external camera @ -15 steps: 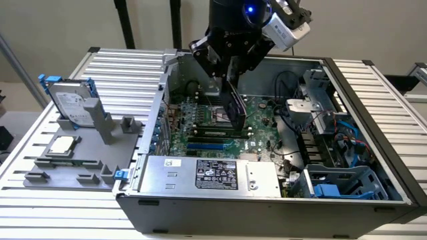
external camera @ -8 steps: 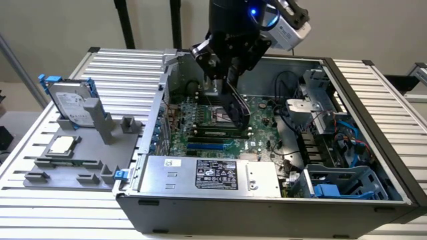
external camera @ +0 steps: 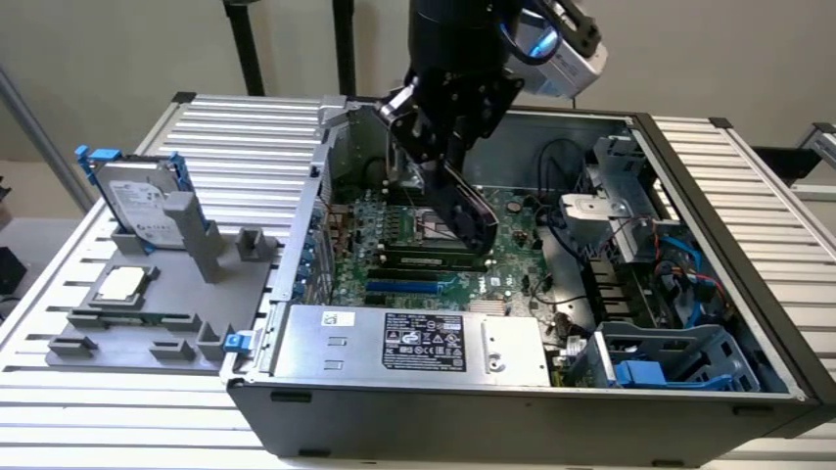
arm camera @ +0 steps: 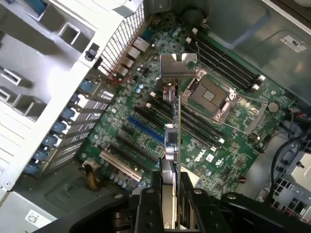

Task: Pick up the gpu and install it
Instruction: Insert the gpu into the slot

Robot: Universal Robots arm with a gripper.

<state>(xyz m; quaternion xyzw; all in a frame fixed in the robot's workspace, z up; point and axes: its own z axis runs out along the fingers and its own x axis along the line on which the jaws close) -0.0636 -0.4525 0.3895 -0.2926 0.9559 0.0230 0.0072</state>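
Observation:
My gripper (external camera: 441, 132) is shut on the gpu (external camera: 465, 208), a thin black card that hangs tilted above the green motherboard (external camera: 405, 259) inside the open computer case (external camera: 523, 411). In the wrist view the gpu (arm camera: 171, 141) shows edge-on between the gripper's (arm camera: 171, 196) black fingers (arm camera: 148, 206), with its silver end bracket (arm camera: 178, 66) at the far end. The card hovers over the expansion slots, close to a blue slot (arm camera: 144, 131), and is apart from the board. The empty CPU socket (arm camera: 209, 94) lies just beyond it.
A grey holder tray (external camera: 144, 323) at the exterior view's left carries a silver hard drive with blue rails (external camera: 139, 201) and a square CPU chip (external camera: 120, 284). Inside the case are the power supply (external camera: 418, 343), cables (external camera: 588, 264) and a drive cage (external camera: 667, 362).

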